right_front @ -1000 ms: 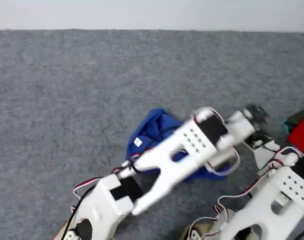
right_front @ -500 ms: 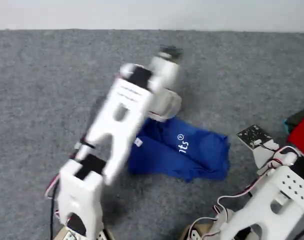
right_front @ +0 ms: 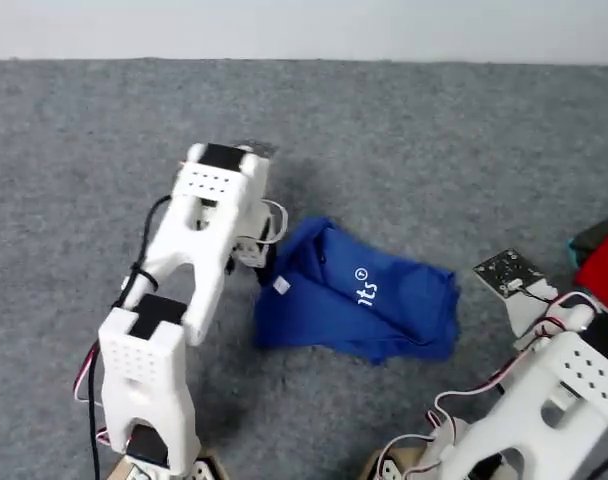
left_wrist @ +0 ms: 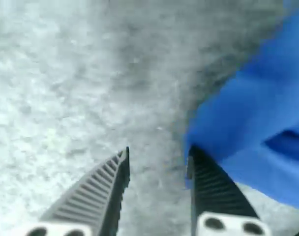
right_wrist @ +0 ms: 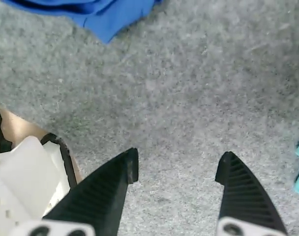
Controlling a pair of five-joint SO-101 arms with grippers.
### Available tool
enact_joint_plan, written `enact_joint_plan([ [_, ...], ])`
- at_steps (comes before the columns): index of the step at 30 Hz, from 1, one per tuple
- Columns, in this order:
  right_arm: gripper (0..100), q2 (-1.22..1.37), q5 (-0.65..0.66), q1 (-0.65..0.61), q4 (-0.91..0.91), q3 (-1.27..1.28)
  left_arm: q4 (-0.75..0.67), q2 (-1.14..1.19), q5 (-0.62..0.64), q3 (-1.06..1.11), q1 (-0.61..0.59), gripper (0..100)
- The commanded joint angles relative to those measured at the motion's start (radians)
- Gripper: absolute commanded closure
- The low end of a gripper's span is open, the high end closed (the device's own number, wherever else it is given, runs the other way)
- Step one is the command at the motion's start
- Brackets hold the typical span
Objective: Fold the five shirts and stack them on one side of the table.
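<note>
One crumpled blue fabric shirt (right_front: 369, 305) lies mid-table on the grey felt table (right_front: 434, 140). Both claws are spread apart: the left gripper (left_wrist: 157, 162) just beside the shirt's edge, the right gripper (right_wrist: 181, 164) over felt. One red cloth (right_front: 606, 270) sits at the table's right edge.

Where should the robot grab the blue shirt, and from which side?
Probably the blue shirt's rumpled edge nearest the left hand, coming in low from that side. The open hand sits right beside that edge, and the cloth there looks bunched up thick, so it should be easy to pinch.
</note>
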Motion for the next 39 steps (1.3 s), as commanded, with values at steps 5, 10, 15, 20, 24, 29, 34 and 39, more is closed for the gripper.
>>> enact_joint_plan([
  [5,73.2,-0.019,0.011,-0.008,-0.012,-0.003,0.028,-0.173,0.009,-0.001,0.014,81],
  [10,73.2,-0.019,0.011,-0.010,-0.012,-0.003,0.029,-0.287,0.008,0.031,-0.060,81],
  [15,73.2,-0.019,0.011,-0.010,-0.012,-0.003,0.026,-0.333,-0.068,0.240,0.012,81],
  [20,73.2,-0.019,0.011,-0.010,-0.012,-0.003,-0.006,-0.331,-0.071,0.288,0.095,81],
  [24,73.2,-0.019,0.011,-0.010,-0.012,-0.003,-0.031,-0.322,-0.071,0.294,0.149,81],
  [29,73.2,-0.019,0.011,-0.008,-0.012,-0.003,-0.092,-0.196,-0.074,0.288,0.141,81],
  [34,73.2,-0.019,0.011,-0.007,-0.012,-0.003,-0.098,-0.074,-0.080,0.278,0.140,85],
  [39,73.2,-0.019,0.011,-0.008,-0.012,-0.003,-0.051,0.005,-0.163,0.183,0.146,99],
])
